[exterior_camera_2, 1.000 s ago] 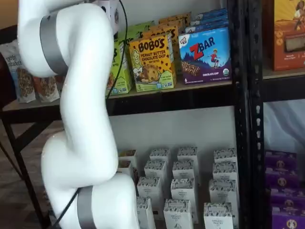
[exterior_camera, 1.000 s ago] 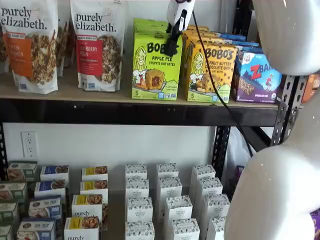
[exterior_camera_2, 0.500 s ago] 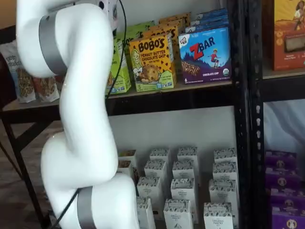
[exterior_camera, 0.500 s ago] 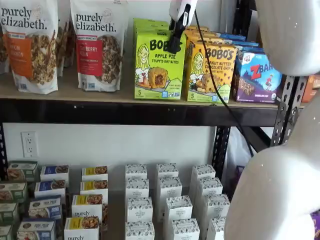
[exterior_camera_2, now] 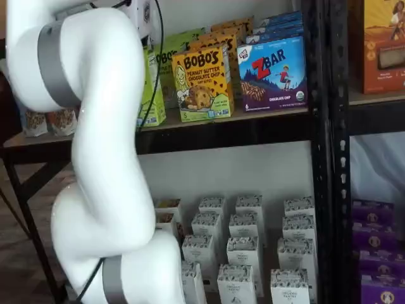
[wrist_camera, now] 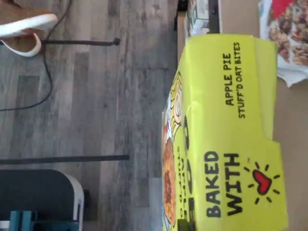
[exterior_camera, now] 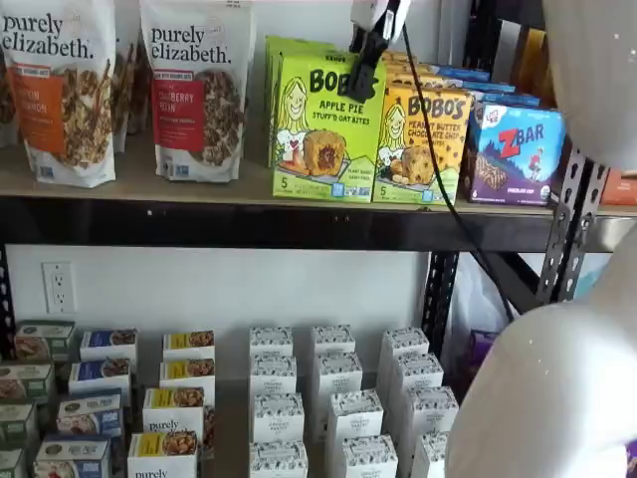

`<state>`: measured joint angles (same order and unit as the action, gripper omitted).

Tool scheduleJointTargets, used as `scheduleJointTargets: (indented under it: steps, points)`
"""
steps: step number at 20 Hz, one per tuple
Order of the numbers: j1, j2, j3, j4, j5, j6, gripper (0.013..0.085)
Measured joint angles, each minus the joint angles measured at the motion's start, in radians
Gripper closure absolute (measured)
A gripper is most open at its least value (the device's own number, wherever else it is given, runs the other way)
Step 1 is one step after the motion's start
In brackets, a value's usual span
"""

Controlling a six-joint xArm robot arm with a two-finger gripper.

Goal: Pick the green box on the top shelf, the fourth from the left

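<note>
The green box (exterior_camera: 320, 124), a lime carton reading "Apple Pie Stuff'd Oat Bites", stands out in front of its row, at the front edge of the top shelf (exterior_camera: 149, 181). My gripper (exterior_camera: 361, 88) comes down from above, its black fingers (exterior_camera: 366, 62) shut on the box's top right corner. The wrist view is filled by the box's top flap (wrist_camera: 231, 139), with the wood floor far below it. In a shelf view my white arm hides most of the green box (exterior_camera_2: 152, 88); only its edge shows.
Two granola bags (exterior_camera: 194, 90) stand left of the box; a yellow-orange Bobo's box (exterior_camera: 423, 139) and a blue Zbar box (exterior_camera: 513, 149) stand right. More green cartons (exterior_camera: 287, 48) sit behind. A black cable (exterior_camera: 438, 189) hangs down. White cartons (exterior_camera: 338, 408) fill the lower shelf.
The green box has come forward and slightly right with the gripper, out of its row toward the shelf's front edge. The arm has swung back with it.
</note>
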<state>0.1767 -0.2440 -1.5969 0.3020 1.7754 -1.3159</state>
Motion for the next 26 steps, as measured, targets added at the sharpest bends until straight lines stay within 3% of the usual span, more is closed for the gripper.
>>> scheduleJointTargets:
  steps: [8, 14, 26]
  points:
    - [-0.012, -0.135, 0.091, -0.002, 0.044, 0.001, 0.0810]
    - [-0.037, -0.227, 0.179, -0.025, 0.070, -0.028, 0.0810]
    - [-0.096, -0.364, 0.316, -0.007, 0.085, -0.080, 0.0810]
